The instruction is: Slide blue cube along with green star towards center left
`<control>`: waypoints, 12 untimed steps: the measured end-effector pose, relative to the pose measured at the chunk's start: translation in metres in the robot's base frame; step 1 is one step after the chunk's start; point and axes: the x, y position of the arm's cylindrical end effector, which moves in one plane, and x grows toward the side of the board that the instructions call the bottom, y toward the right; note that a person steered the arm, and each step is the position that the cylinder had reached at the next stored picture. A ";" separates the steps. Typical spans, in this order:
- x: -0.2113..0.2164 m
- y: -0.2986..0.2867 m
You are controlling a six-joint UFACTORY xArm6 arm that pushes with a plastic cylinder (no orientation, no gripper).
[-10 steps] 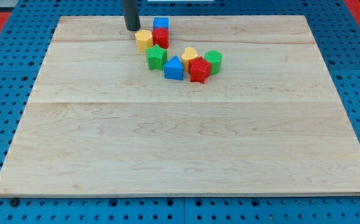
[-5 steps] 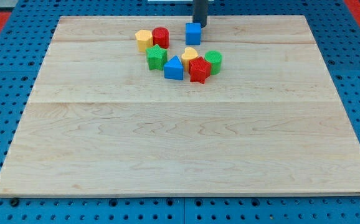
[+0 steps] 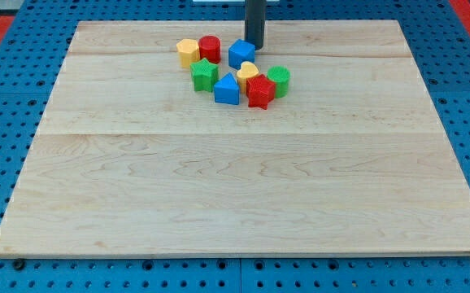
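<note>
The blue cube lies near the board's top middle, turned at an angle, just above the yellow heart. My tip stands right against the cube's upper right side. The green star lies to the cube's lower left, apart from it, next to the blue triangle.
A yellow block and a red cylinder lie left of the cube. A red star and a green cylinder lie to its lower right. The wooden board rests on a blue pegboard.
My tip went from the cluster's upper left over to the blue cube's right. The cube first shifted right of the red cylinder, then slid down and left and rotated.
</note>
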 end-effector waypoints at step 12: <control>0.043 -0.067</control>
